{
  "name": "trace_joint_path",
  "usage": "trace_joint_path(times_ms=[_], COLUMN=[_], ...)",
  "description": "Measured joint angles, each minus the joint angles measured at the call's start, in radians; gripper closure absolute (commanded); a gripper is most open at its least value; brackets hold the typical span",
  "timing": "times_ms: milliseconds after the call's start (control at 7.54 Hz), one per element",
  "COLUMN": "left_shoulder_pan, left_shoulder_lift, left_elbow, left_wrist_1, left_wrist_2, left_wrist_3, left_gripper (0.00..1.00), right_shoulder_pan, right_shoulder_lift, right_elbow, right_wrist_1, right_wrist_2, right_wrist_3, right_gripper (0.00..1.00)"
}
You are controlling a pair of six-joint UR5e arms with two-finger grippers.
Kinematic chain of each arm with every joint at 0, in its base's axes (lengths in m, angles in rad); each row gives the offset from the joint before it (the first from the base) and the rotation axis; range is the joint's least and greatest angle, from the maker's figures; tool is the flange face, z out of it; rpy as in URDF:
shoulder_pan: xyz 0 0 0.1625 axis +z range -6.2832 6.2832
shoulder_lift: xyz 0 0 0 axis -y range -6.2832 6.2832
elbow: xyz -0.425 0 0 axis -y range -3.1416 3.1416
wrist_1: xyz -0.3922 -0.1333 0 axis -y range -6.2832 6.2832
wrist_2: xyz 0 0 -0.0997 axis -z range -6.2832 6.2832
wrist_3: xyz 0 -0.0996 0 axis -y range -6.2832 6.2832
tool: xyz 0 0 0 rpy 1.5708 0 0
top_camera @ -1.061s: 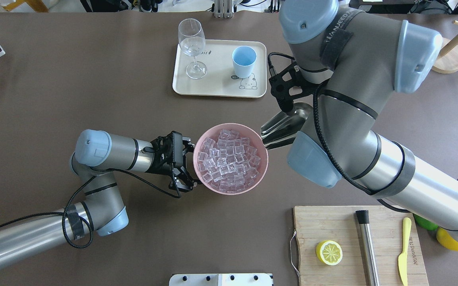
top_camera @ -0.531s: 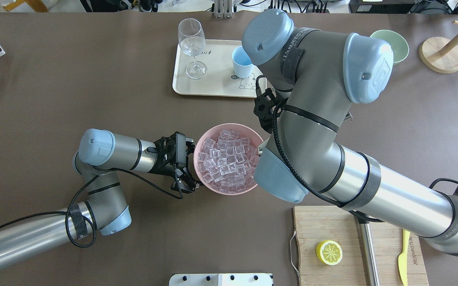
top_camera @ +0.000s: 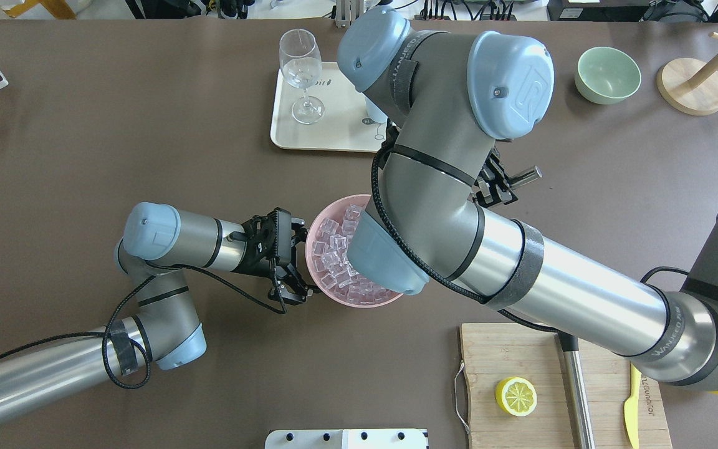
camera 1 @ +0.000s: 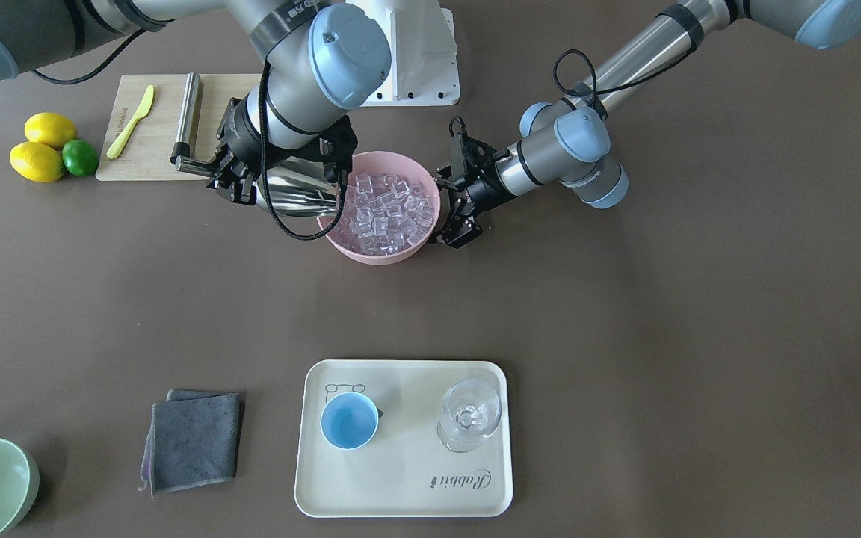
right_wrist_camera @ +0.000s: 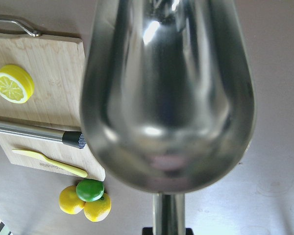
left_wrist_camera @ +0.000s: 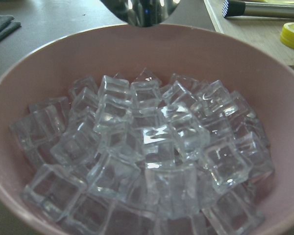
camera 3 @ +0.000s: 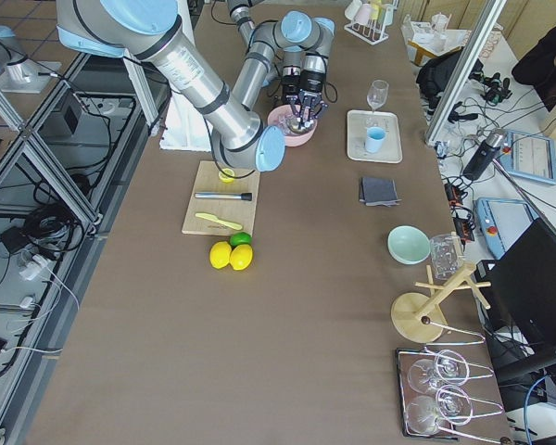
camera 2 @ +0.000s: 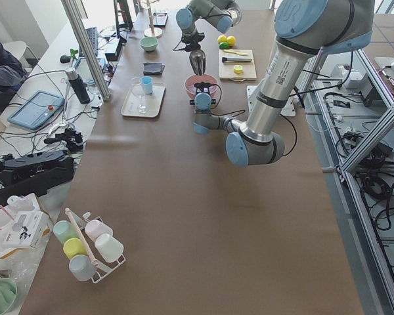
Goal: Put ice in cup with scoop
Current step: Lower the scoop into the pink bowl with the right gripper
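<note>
Bench: brown, carries everything.

Right arm: in the overhead view it blankets the middle. It covers roughly half the pink bowl and a corner of the tray. The cup, plain in the front view, is all but hidden overhead. The same arm comes right up to the upper end of the steel cylinder on the cutting board.

Tray: cream, on the far side of the bench from the robot, well apart from the pink bowl. The cup stands upright on it, its blue inside showing to the bottom. A clear stemmed glass stands beside the cup, not touching it.

Pink bowl: holding ice. In the left wrist view the cubes lie well below the rim.

Scoop: the right pincer is clamped on its tubular handle. The trough lies low, with its lip at the bowl's rim on the side away from the left pincer. We cannot tell whether the lip touches rim or ice. In the right wrist view the trough fills the middle of the frame and hides the bowl, so we cannot tell whether it carries ice.

Left pincer: jaws wide, its two fingers spread along the bowl's outer wall. We cannot make out contact.
</note>
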Motion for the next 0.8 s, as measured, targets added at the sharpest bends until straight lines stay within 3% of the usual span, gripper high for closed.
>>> trace_joint_path(times_ms=[796], left_shoulder_pan=[-0.001], left_shoulder_lift=[0.003], left_elbow=[0.000], left_wrist_1=[0.002], left_wrist_2=[-0.008], left_wrist_3=[-0.005], left_gripper=[0.02], right_shoulder_pan=[-0.044], right_shoulder_lift=[0.014], right_elbow=[-0.045], right_wrist_1=[-0.036], right_wrist_2=[-0.009], right_wrist_3=[0.098], right_gripper=[1.00])
